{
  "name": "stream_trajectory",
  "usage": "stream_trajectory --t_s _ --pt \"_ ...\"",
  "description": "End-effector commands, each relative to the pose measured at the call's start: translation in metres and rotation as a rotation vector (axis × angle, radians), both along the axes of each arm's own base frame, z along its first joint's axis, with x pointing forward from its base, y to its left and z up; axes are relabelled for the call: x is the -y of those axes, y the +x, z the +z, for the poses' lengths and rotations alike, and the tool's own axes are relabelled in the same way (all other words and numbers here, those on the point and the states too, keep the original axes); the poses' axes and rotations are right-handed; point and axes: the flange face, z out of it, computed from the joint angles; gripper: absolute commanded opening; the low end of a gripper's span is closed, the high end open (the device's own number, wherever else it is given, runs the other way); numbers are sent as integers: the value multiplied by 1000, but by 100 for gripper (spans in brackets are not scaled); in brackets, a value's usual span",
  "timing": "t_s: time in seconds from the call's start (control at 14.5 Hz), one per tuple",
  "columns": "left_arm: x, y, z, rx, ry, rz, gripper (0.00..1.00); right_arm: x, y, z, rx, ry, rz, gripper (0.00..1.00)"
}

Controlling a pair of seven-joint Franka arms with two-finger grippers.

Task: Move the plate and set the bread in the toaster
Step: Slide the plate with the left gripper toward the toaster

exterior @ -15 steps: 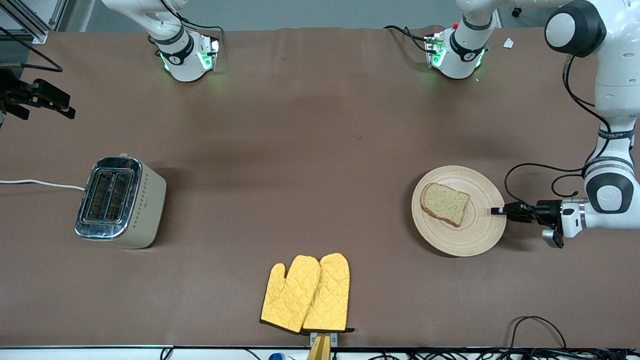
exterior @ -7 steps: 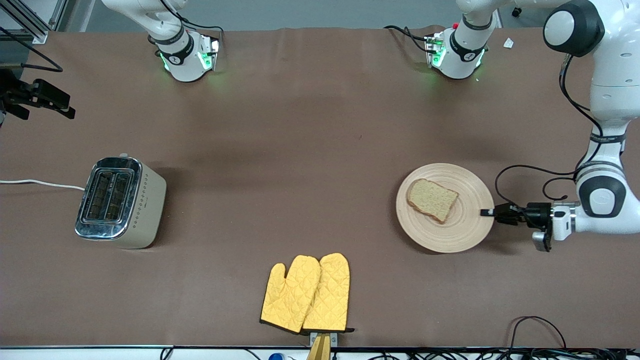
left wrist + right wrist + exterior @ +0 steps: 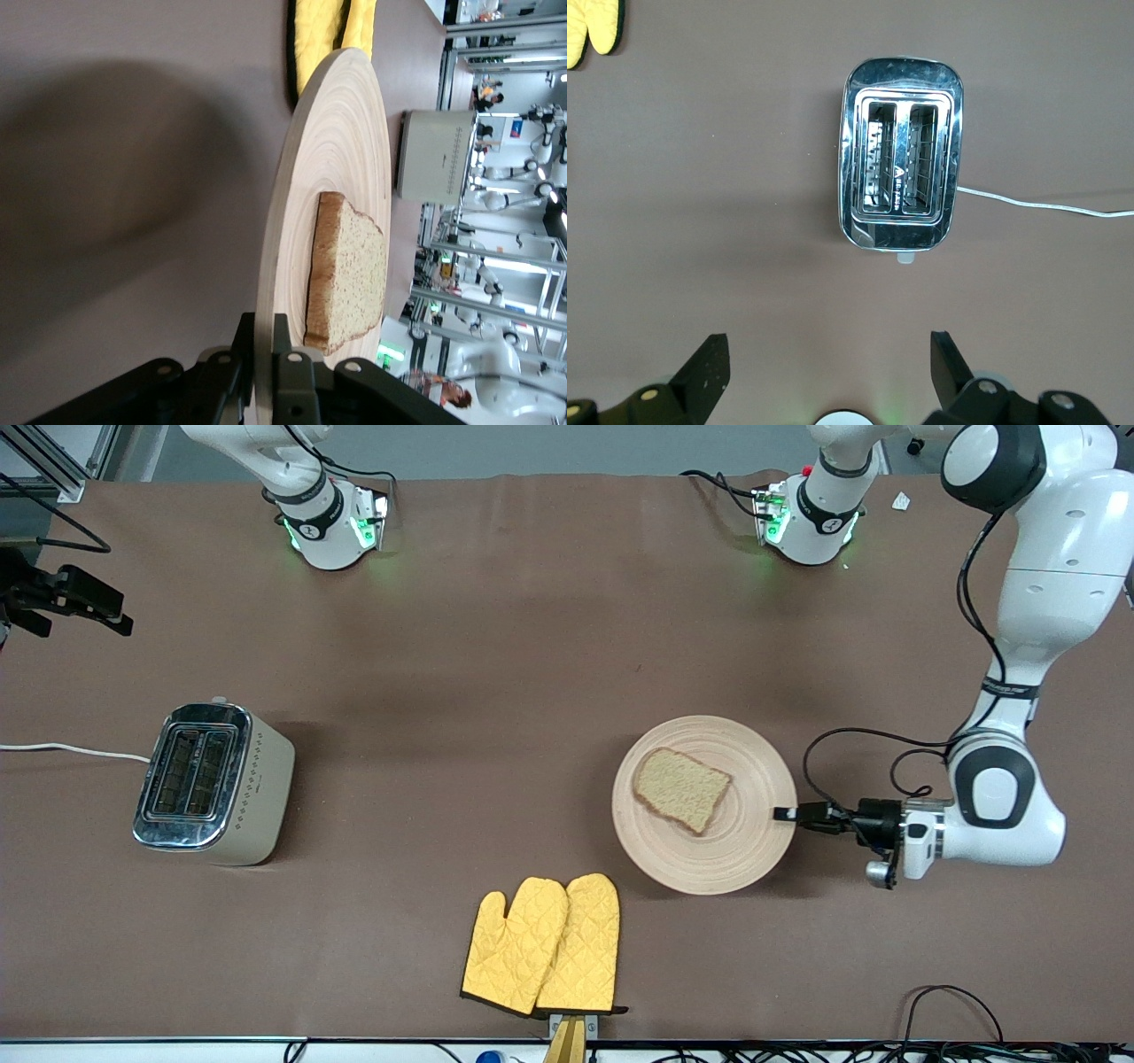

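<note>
The round wooden plate (image 3: 709, 855) is held above the brown table toward the left arm's end, with the bread (image 3: 682, 788) slice flat on it. My left gripper (image 3: 784, 813) is shut on the plate's rim, at the side toward the left arm's end. In the left wrist view the fingers (image 3: 241, 341) clamp the plate (image 3: 332, 159) edge, with the bread (image 3: 350, 274) just past them. The toaster (image 3: 213, 784) stands toward the right arm's end with both slots empty. My right gripper (image 3: 66, 598) hangs open and empty, high over the table beside the toaster (image 3: 901, 177).
A pair of yellow oven mitts (image 3: 545, 943) lies near the table's front edge, nearer to the front camera than the plate. The toaster's white cord (image 3: 71, 750) runs off the right arm's end of the table. Both arm bases stand along the table's back edge.
My left gripper has moved the plate with the bread on it across the table toward the middle and the toaster. The right arm and toaster have not moved.
</note>
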Motion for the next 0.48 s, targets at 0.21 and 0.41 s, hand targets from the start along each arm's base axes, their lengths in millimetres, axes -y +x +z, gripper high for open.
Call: stream_trajectory --t_s 0.21,0.41 --pt "146 0 17 -18 35 148 0 4 -1 3 -1 -4 5 100" --pt "217 -18 17 -31 38 199 0 6 -1 3 -1 -4 2 100"
